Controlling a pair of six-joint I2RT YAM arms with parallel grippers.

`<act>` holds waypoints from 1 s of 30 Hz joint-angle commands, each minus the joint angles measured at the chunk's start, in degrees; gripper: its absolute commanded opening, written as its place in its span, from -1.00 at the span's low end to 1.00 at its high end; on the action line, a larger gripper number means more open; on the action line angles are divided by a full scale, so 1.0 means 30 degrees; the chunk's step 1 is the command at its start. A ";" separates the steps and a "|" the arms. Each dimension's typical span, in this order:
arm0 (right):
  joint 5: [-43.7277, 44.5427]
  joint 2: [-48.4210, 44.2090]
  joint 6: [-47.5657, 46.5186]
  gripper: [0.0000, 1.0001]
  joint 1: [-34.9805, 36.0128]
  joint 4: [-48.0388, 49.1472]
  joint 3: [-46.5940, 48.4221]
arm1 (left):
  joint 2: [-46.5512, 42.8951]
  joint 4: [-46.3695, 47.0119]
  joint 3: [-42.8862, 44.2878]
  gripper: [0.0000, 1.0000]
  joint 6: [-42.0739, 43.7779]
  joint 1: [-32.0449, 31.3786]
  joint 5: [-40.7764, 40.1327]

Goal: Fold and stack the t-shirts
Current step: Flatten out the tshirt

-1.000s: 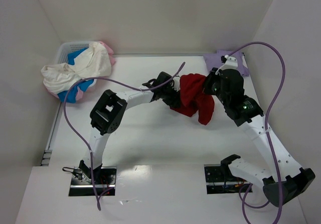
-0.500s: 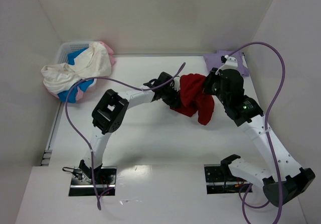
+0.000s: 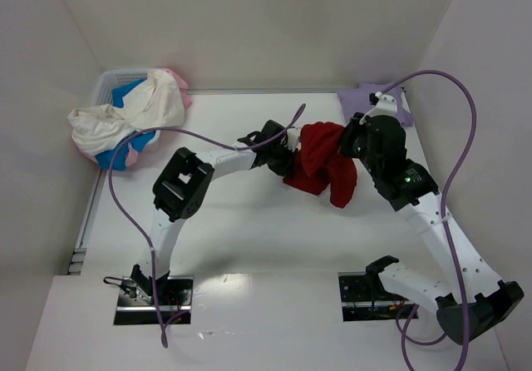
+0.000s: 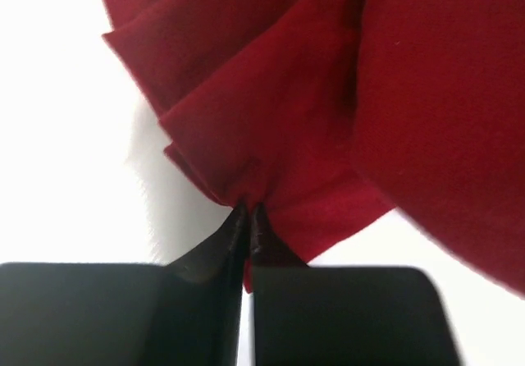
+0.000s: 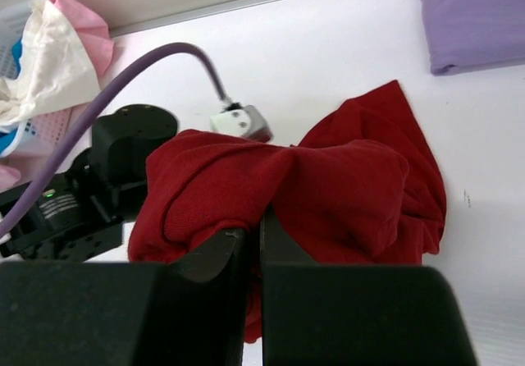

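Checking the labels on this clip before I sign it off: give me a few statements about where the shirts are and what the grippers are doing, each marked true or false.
1. The left gripper and the right gripper are both shut on the dark red shirt. True.
2. The cream-white shirt is draped over the basket at the far left. True.
3. The lavender shirt lies in the basket. False: the lavender shirt lies on the table in the far right corner, well apart from the basket.
4. The dark red shirt is spread flat and neatly folded. False: it is bunched up between the two grippers.
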 commanded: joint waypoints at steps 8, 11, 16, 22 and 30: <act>0.2992 -0.0286 0.0733 -1.00 -0.0643 0.0594 0.0218 | -1.0745 -0.0557 -0.0971 -1.00 -0.0902 0.4333 -0.3236; 0.3197 0.0385 0.0733 -1.00 -0.1401 0.1324 0.0773 | -1.3234 -0.2369 0.0635 -1.00 -0.0463 0.5710 -0.4200; 0.3636 0.1414 0.0032 -1.00 -0.2137 0.2641 0.2649 | -1.5969 -0.3022 0.1785 -1.00 0.0180 0.7677 -0.6223; 0.4982 0.2293 -0.0996 -1.00 -0.2518 0.3758 0.4465 | -1.7584 -0.3988 0.2928 -1.00 0.0357 0.8820 -0.8921; 0.5892 0.1652 -0.1816 -1.00 -0.2694 0.4520 0.4820 | -1.9223 -0.5070 0.0881 -1.00 -0.0785 0.9760 -0.9567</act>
